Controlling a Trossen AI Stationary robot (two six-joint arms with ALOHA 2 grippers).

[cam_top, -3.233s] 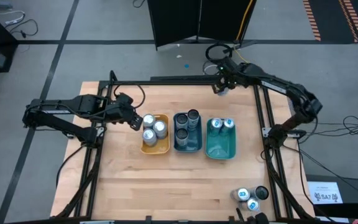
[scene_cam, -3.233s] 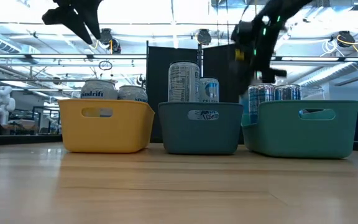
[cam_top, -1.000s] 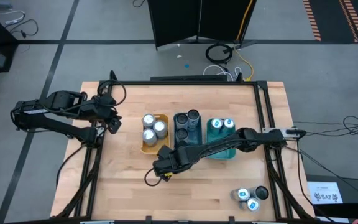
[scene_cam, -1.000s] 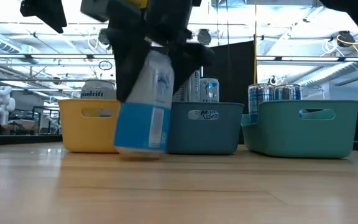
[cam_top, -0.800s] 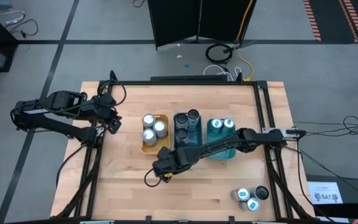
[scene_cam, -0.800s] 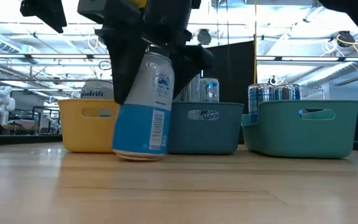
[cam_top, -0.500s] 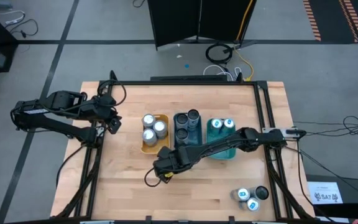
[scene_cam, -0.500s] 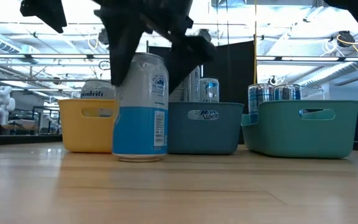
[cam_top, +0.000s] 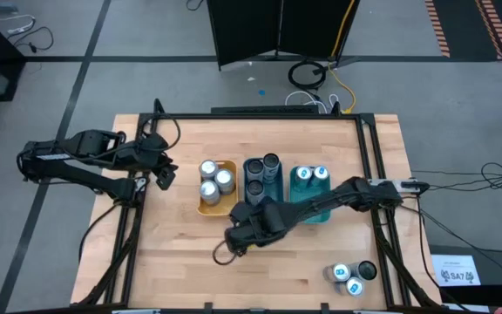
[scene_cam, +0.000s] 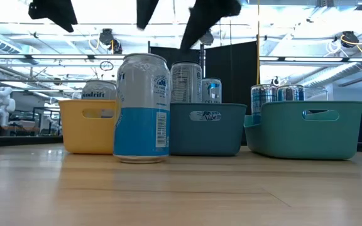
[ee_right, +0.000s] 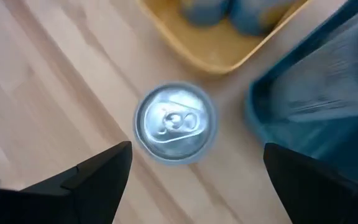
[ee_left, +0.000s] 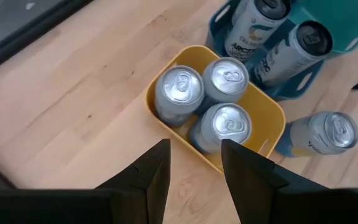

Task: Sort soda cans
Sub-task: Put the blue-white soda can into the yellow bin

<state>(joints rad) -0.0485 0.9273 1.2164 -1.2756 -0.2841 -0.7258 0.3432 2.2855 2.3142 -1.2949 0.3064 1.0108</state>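
Note:
A blue-and-silver soda can (scene_cam: 142,107) stands upright on its base on the table, just on the near side of the yellow tray (cam_top: 207,209). It shows from above in the right wrist view (ee_right: 174,121), and also in the left wrist view (ee_left: 321,134). My right gripper (ee_right: 197,149) hangs open straight above it, fingers (scene_cam: 209,12) clear of its top. In the high view that gripper (cam_top: 244,231) hides the can. My left gripper (ee_left: 194,180) is open and hovers beyond the yellow tray's left side (cam_top: 166,174).
Three trays stand in a row: yellow with three silver cans (ee_left: 204,99), blue (cam_top: 249,187) with dark cans, teal (cam_top: 325,214) with two blue-marked cans. Three more cans (cam_top: 349,276) stand at the table's near right corner. Bare wood lies on the near side of the trays.
My right gripper set the tilted blue-and-silver can upright on the table, opened, let go and rose clear above it, drifting slightly toward the table's right. The can now stands alone where it was put down.

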